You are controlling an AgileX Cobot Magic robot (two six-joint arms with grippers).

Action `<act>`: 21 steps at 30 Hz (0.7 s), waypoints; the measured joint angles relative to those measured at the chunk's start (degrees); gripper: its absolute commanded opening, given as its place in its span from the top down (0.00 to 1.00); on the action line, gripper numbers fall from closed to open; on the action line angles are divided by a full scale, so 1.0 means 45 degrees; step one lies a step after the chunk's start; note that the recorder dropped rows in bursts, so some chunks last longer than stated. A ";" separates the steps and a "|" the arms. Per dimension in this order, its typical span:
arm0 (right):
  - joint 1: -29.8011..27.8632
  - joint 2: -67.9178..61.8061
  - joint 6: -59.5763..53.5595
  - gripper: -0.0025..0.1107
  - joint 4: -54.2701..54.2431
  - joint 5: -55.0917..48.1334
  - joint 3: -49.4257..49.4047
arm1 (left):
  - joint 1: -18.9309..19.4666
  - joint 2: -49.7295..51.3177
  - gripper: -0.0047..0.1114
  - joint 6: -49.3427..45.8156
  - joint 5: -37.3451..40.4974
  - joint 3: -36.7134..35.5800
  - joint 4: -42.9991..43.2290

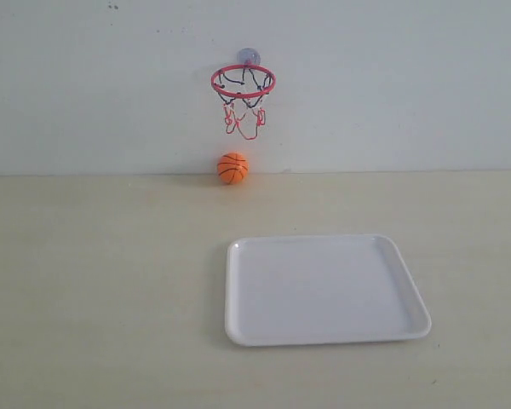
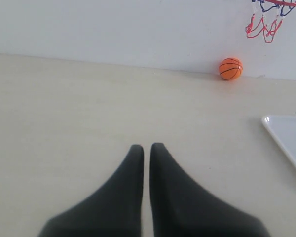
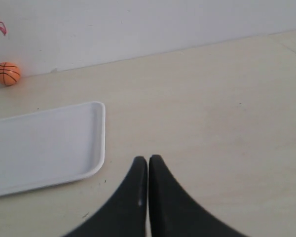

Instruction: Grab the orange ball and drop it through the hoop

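The orange ball (image 1: pixel 232 168) rests on the table against the back wall, directly below the hoop (image 1: pixel 243 81), whose red ring and net hang from a suction cup on the wall. Neither arm shows in the exterior view. In the left wrist view the ball (image 2: pixel 230 68) lies far ahead, with the hoop's net (image 2: pixel 265 25) above it; my left gripper (image 2: pixel 147 147) is shut and holds nothing. In the right wrist view the ball (image 3: pixel 7 73) sits far off beyond the tray; my right gripper (image 3: pixel 148 159) is shut and holds nothing.
A white tray (image 1: pixel 324 290) lies flat on the beige table in front of the ball, slightly to the right; nothing lies in it. Its corner shows in the left wrist view (image 2: pixel 286 133), and it lies close beside the right gripper (image 3: pixel 44 143).
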State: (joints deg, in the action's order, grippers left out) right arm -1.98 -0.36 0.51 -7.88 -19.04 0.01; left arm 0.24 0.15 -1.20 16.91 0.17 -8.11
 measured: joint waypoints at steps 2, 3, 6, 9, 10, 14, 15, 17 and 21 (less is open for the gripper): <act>0.0390 0.0006 -0.0113 0.98 0.0000 -0.0032 0.0000 | 0.0000 0.0000 0.92 0.0000 0.0000 0.0000 0.0000; 0.0591 0.0028 -0.0113 0.98 0.0000 -0.0032 0.0000 | 0.0000 0.0000 0.92 0.0000 0.0000 0.0000 0.0000; 0.1234 0.0028 -0.0469 0.98 0.0000 -0.0032 0.0000 | 0.0000 0.0000 0.92 0.0000 0.0000 0.0000 0.0000; 0.1410 0.0028 -0.0648 0.98 -0.0026 -0.0032 0.0000 | 0.0000 0.0000 0.92 0.0000 0.0000 0.0000 0.0000; 0.1421 0.0028 -0.0648 0.98 -0.0026 -0.0032 0.0000 | 0.0000 0.0000 0.92 0.0000 0.0000 0.0000 0.0000; 0.1441 0.0028 -0.0667 0.98 -0.0053 -0.0032 0.0000 | 0.0000 0.0000 0.92 0.0000 0.0000 0.0000 0.0000; 0.1441 0.0028 -0.0667 0.98 -0.0053 -0.0032 0.0000 | 0.0000 0.0000 0.92 0.0000 0.0000 0.0000 0.0000; 0.1441 0.0028 -0.0667 0.98 -0.0053 -0.0032 0.0000 | 0.0000 0.0000 0.92 0.0000 0.0000 0.0000 0.0000; 0.1441 0.0028 -0.0667 0.98 -0.0053 -0.0032 0.0000 | 0.0000 0.0000 0.92 0.0000 0.0000 0.0000 0.0000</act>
State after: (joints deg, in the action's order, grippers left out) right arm 4.51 -0.24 -2.49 -8.11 -19.19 0.01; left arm 0.24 0.15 -1.20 16.91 0.17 -8.11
